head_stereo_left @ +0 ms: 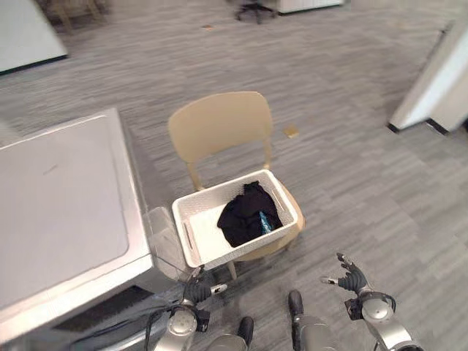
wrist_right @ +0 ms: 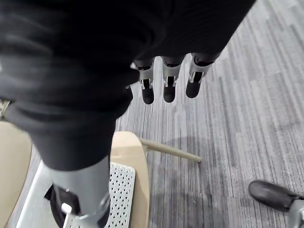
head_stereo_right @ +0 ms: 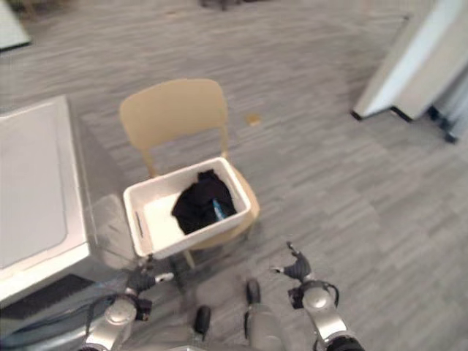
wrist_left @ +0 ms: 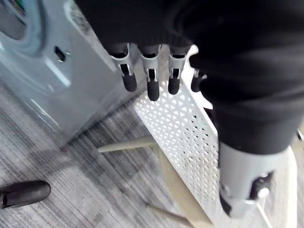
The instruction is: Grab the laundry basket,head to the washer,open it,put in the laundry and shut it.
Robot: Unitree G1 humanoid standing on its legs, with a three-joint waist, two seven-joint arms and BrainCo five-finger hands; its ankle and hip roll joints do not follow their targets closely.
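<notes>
Basket (head_stereo_left: 191, 219) on chair (head_stereo_left: 219, 124) holds dark laundry (head_stereo_left: 248, 213).

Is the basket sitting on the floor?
No, the white basket with dark laundry in it rests on the seat of the tan chair, beside the washer.

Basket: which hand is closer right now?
Left. The left hand is open just below the basket's near-left corner, close to its wall. The right hand is open over bare floor, well off to the basket's right.
</notes>
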